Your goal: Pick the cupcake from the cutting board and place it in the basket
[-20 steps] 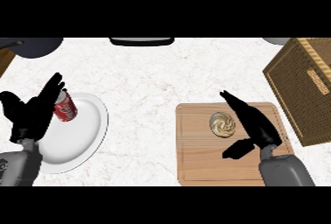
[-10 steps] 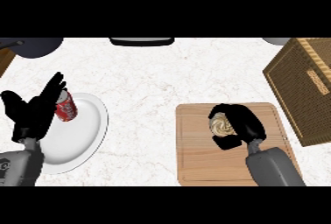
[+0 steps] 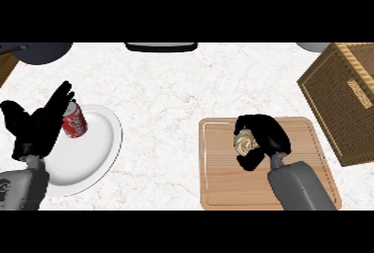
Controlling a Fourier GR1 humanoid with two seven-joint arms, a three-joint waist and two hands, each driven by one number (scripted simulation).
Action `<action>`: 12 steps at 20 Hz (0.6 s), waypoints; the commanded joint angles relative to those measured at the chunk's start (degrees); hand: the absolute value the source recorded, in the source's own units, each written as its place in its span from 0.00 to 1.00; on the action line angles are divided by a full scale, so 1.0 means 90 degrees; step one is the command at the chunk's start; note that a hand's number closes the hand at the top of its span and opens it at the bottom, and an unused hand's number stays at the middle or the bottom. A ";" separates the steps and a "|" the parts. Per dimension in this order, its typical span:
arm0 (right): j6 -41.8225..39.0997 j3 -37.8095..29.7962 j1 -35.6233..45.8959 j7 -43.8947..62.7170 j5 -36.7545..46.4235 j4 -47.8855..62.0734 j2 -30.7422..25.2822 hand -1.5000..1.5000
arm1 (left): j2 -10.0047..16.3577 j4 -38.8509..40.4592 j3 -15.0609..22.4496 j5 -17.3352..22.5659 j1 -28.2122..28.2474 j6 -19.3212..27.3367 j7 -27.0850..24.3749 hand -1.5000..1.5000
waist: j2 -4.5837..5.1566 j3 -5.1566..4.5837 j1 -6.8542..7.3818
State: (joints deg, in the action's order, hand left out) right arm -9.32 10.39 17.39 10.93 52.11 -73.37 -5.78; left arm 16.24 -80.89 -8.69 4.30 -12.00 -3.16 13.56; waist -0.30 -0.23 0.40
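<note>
At the counter's left edge, the robot's left hand (image 3: 38,124) stands open, fingers straight and pointing up the view, over the rim of a white plate (image 3: 96,157). A red can (image 3: 74,121) stands upright on that plate just beside the fingers. Across a stretch of white marble counter (image 3: 175,94), well apart from the plate, a wooden board (image 3: 228,184) sits in front of the right forearm. On the board's far half the right hand (image 3: 267,134) is curled over the cupcake (image 3: 244,143), fingers arched across its far side and thumb below it, hiding most of it. The cupcake rests on the board, upright, its pale swirled top facing up; from above it looks round, so no long axis can be told. A woven basket (image 3: 340,95) stands at the far right, close beside the board's right edge and apart from the cupcake. Dark shapes cut the view's top edge.
</note>
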 commanded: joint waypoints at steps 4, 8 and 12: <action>0.1391 -0.1609 0.1224 0.3189 0.0250 0.0739 0.0626 1.00 | -0.0071 0.0008 0.0118 0.0006 -0.0217 -0.0065 -0.0010 0.50 | 0.0241 0.0013 0.0206; 0.2396 -0.2088 0.2369 0.4593 0.0390 0.1239 0.0636 1.00 | -0.0177 -0.0037 0.0323 -0.0046 -0.0271 -0.0135 -0.0018 0.50 | 0.0263 0.0026 0.0610; 0.4042 -0.2164 0.3284 0.4842 0.0794 0.1551 0.0639 1.00 | -0.0215 0.0082 0.0377 -0.0055 -0.0520 -0.0140 0.0046 0.50 | 0.0307 0.0029 0.0720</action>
State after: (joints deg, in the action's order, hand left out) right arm 16.36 -7.08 39.40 49.20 56.27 -62.35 -0.33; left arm 14.88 -81.08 -6.23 4.24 -15.35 -4.38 13.53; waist 2.01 0.07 5.80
